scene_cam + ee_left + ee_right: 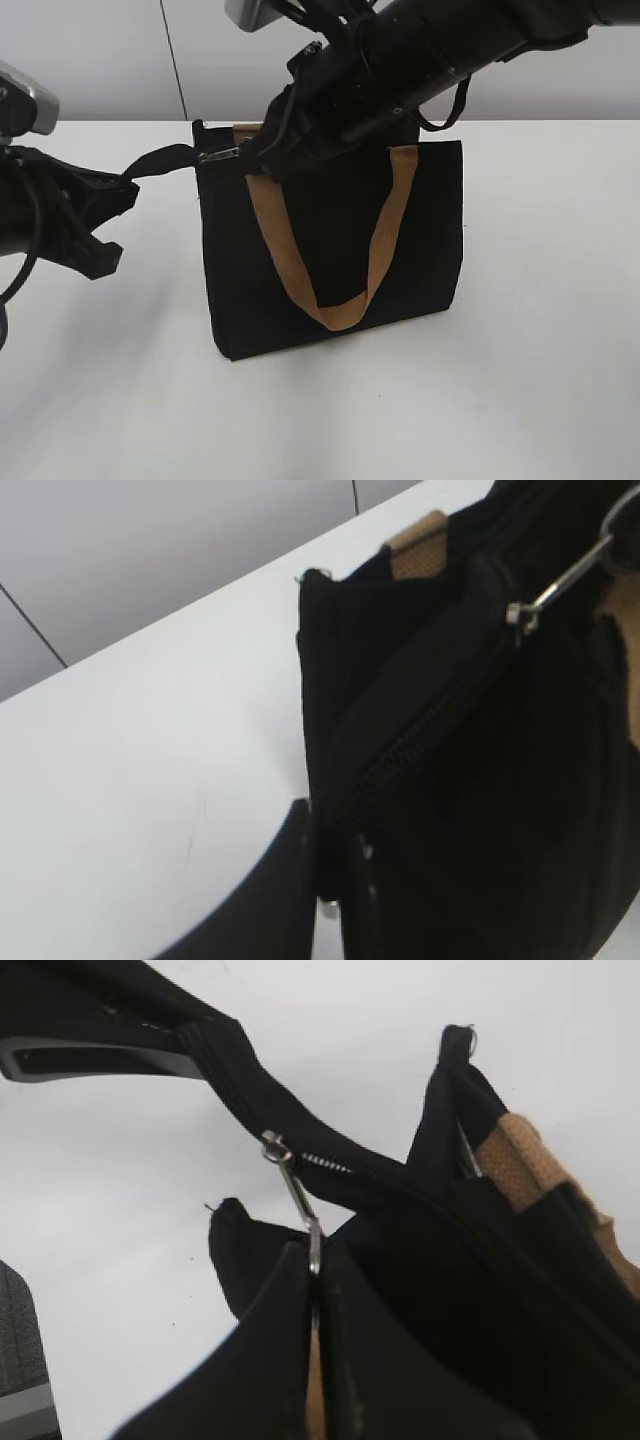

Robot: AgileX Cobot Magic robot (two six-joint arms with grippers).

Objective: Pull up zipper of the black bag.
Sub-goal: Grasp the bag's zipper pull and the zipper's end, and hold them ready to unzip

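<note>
Silvery metal zipper on black fabric bag: my right pincer pinched pull tab mid-pull; left pincer clamped strap end; next, steady draw along zip line.

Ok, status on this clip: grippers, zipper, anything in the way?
Right gripper shut on silvery metal zipper pull tab. Left gripper pinching black side strap. Black fabric tote bag upright. Nothing blocking.
</note>
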